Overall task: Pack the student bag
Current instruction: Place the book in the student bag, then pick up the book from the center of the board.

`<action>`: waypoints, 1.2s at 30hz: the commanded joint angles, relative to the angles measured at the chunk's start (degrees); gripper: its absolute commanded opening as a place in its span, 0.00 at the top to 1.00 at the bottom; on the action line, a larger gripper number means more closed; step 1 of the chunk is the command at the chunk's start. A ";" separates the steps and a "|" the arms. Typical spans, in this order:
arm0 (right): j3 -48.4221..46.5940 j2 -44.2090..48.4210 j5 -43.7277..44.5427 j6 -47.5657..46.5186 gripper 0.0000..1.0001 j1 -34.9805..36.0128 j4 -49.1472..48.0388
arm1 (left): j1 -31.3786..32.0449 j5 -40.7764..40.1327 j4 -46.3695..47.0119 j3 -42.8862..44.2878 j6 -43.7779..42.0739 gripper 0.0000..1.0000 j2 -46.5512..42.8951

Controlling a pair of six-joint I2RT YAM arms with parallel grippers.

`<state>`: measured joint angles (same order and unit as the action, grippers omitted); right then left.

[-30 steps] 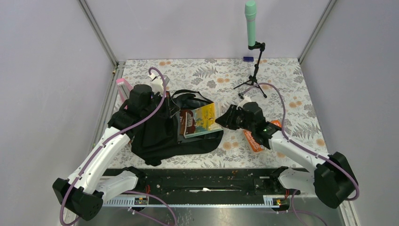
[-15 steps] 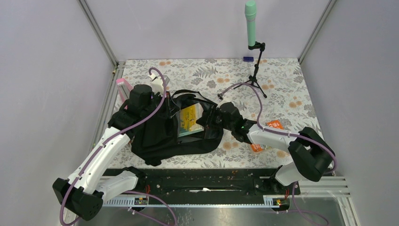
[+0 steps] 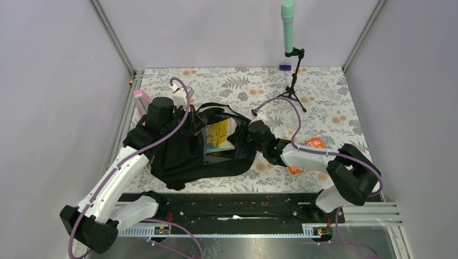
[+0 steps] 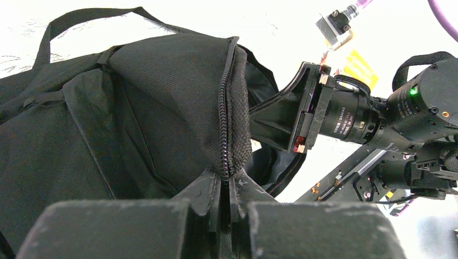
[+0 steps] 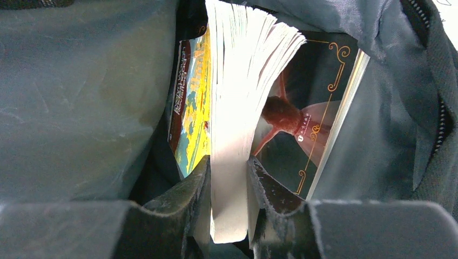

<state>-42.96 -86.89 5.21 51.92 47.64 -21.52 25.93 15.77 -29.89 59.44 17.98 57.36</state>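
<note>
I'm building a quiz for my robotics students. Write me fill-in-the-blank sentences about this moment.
1. The left fingers pinch the student bag at its ____.
2. The right fingers hold a book ____ the bag.
3. The microphone on the tripod is ____.
Missing words: zipper; inside; green.

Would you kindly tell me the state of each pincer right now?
Left pincer: closed on the backpack, at its zip edge.
Right pincer: closed on a book inside the backpack.
</note>
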 commanded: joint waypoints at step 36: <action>6.66 39.30 15.25 -15.01 0.01 -16.45 42.78 | 0.08 -1.22 5.19 0.94 -0.40 1.00 1.45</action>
<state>-40.14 -52.84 18.24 33.23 34.89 11.81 25.93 15.09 -29.87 59.44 17.96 58.83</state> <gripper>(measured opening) 0.947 0.021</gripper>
